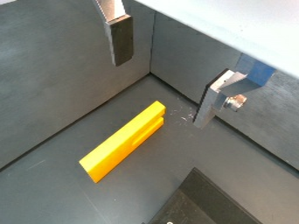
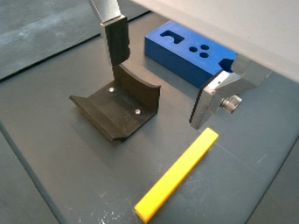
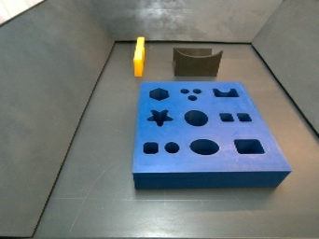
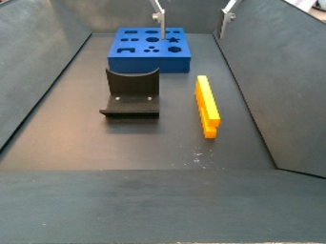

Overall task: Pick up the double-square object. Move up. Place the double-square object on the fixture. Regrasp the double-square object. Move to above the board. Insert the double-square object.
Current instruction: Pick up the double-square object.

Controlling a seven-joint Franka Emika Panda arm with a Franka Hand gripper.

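Gripper (image 2: 158, 74) wide open — empty — above double-square object (image 2: 177, 175)

A slim orange-yellow double-square object (image 4: 207, 105) is resting on its narrow long edge and untouched on the grey floor, its long axis running from 6 to 12 o'clock in a side view, just at 3 o'clock of the fixture (image 4: 132, 91) and apart from it. The dark olive-grey fixture, with its scooped, curved top, is sitting upright near the 6 o'clock edge of the board (image 4: 152, 48). The board, a large flat blue slab, is showing star, circle, square and hexagon cut-outs (image 3: 200, 121). The gripper (image 2: 162, 79) is hanging open above the floor, its silver fingers (image 2: 115, 39) holding nothing, over the fixture and the yellow piece (image 2: 176, 175).
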